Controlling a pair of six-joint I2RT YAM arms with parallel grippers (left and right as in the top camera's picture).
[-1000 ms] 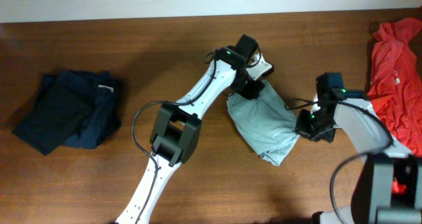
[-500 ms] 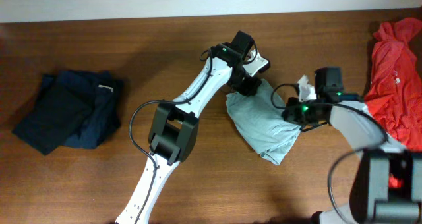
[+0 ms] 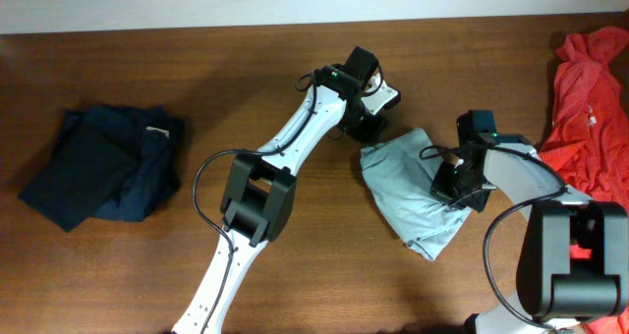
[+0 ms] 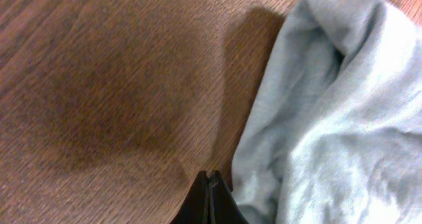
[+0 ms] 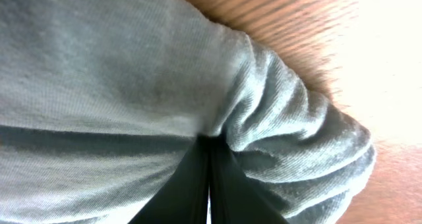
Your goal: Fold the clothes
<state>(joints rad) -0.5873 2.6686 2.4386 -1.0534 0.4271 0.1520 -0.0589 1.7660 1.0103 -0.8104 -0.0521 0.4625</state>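
Pale grey-blue T-shirt [image 3: 413,182] lying crumpled on a brown wood-grain table [image 3: 147,265], right of centre, with an arm on each side of it.

The tabletop is dark reddish-brown with fine, straight grain and a soft sheen, and in the right wrist view its far corner washes out to glare. A pale strip of wall [image 3: 197,0] runs along the table's far edge. The left gripper [image 4: 208,184] has its fingers pressed together over bare wood at the shirt's upper-left edge, the cloth just beside them and nothing seen between them. The right gripper [image 5: 210,148] is pressed shut into the cloth at the shirt's right side, the fabric puckering around its tips. A folded navy garment [image 3: 98,162] lies well apart at the far left. A red-orange garment [image 3: 590,98] is heaped at the right edge.
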